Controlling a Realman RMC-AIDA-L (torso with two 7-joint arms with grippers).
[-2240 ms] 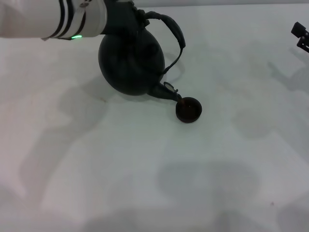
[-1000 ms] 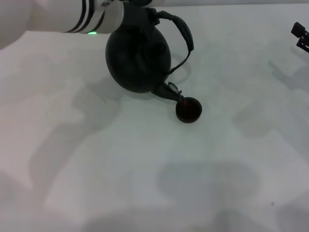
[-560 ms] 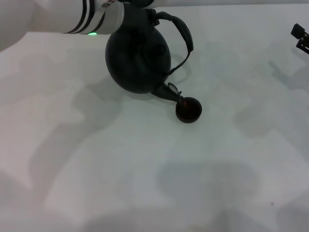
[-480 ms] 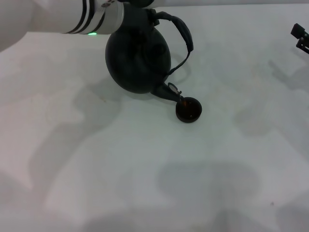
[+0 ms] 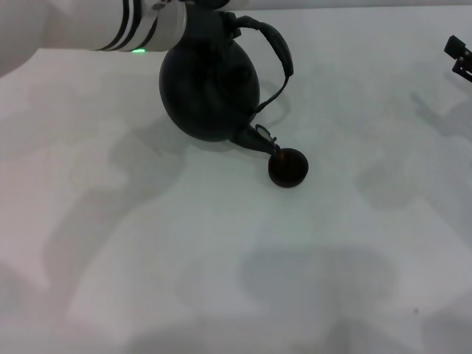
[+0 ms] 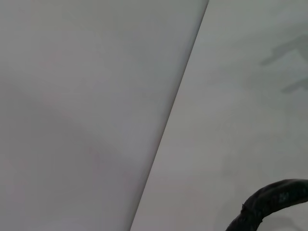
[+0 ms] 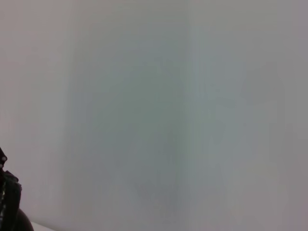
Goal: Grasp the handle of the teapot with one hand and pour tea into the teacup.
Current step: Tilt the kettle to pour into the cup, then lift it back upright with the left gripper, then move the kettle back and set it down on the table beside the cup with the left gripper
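**Teapot tilted, spout at the cup rim**

The left gripper [image 5: 210,18] is at about 12 o'clock of the head view, at the far edge of the tabletop [image 5: 221,280]. Its dark body sits at the top of the teapot [image 5: 210,85], where the handle [image 5: 276,48] starts. The fingers themselves are hidden behind the gripper body and the pot, so I cannot tell how far they are open; since the pot hangs tilted, I judge that they grip the handle. In the left wrist view only a short arc of the handle [image 6: 269,202] shows.

The teapot is tipped toward 4 o'clock. Its spout [image 5: 259,140] points down and its tip is just at the rim of the teacup [image 5: 287,167], on the cup's 10 o'clock side. The teacup stands upright on the tabletop, a little right of the centre of the view. Whether tea flows I cannot see; the inside of the cup is dark.

The right gripper [image 5: 459,55] stays parked at the 2 o'clock edge, well apart from the work, and its fingers are open.

In my judgement the pouring step is in hand. The next move calls for holding the spout steady over the cup, then turning the pot slowly back upright so that nothing drips on the tabletop or pushes the small cup.
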